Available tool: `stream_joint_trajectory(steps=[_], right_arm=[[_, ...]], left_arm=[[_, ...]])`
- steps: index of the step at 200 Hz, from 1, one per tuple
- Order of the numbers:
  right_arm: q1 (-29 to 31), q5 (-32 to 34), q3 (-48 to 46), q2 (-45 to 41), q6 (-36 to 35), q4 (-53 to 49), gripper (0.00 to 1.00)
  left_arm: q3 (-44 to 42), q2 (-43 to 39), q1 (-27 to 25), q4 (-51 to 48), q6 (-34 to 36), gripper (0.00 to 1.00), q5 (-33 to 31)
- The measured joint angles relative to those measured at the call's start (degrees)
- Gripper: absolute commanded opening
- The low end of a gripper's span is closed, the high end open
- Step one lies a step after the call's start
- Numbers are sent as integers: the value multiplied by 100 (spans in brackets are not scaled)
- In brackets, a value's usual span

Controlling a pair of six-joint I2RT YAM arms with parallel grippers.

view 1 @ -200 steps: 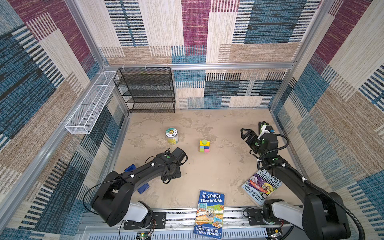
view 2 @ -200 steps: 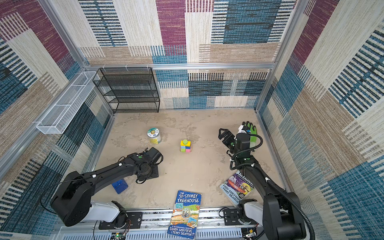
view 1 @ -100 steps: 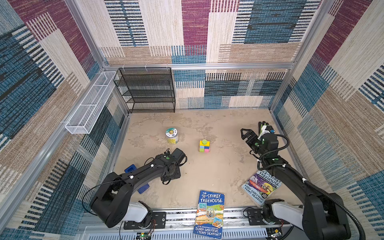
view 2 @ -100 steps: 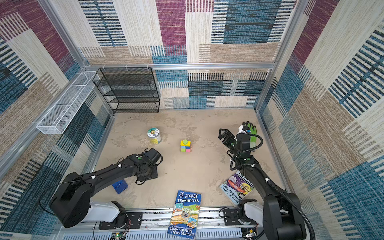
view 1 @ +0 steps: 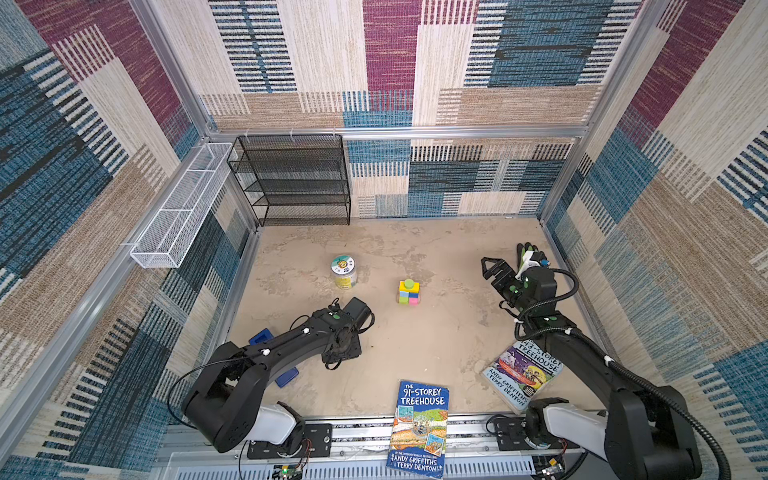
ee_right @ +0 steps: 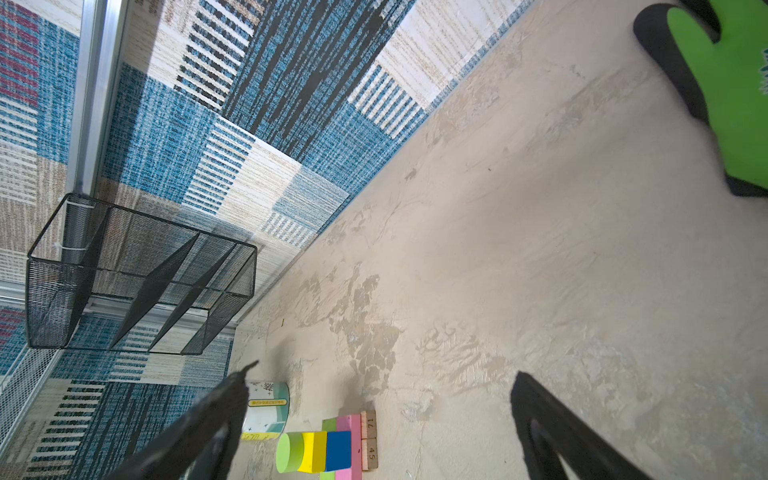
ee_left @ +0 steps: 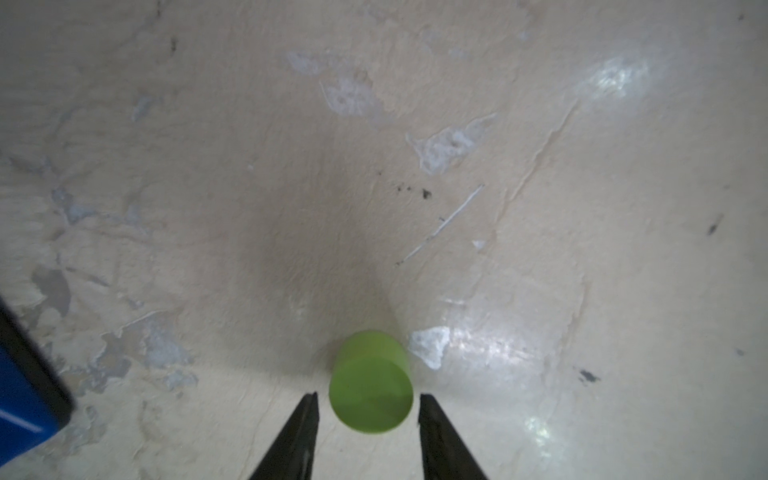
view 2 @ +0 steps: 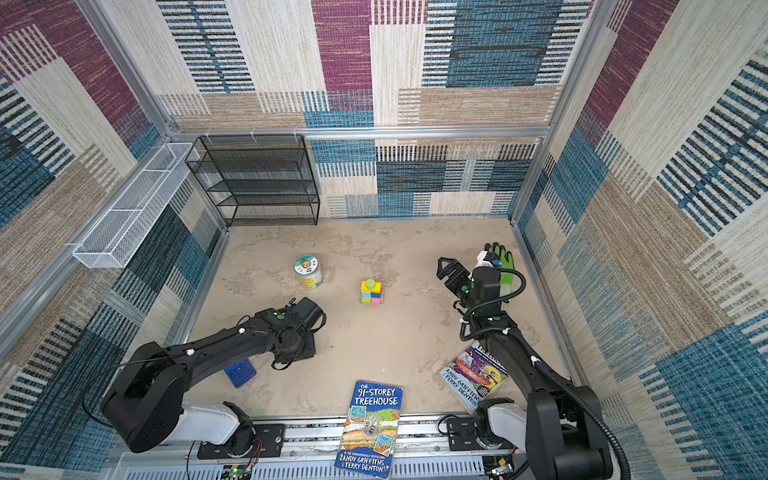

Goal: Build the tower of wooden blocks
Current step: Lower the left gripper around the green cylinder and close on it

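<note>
Bright, even light — slight floor glare

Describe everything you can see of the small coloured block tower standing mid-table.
The tower is a small upright stack of matte painted blocks, seemingly wood. Two tan bars with printed numbers form its base on the table. Above them lie a pink oblong and a lime oblong, then a dark-blue cube and a light-blue cube, a yellow block, and a lime cylinder on top. It stands mid-table, not leaning; only the table touches it.
</note>
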Motion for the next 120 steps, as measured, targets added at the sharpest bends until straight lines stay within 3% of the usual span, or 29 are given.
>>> stream_joint_trajectory(steps=[120], right_arm=[[0, 0, -4, -22, 0, 0, 100]], left_arm=[[-7, 125, 7, 157, -46, 29, -2]])
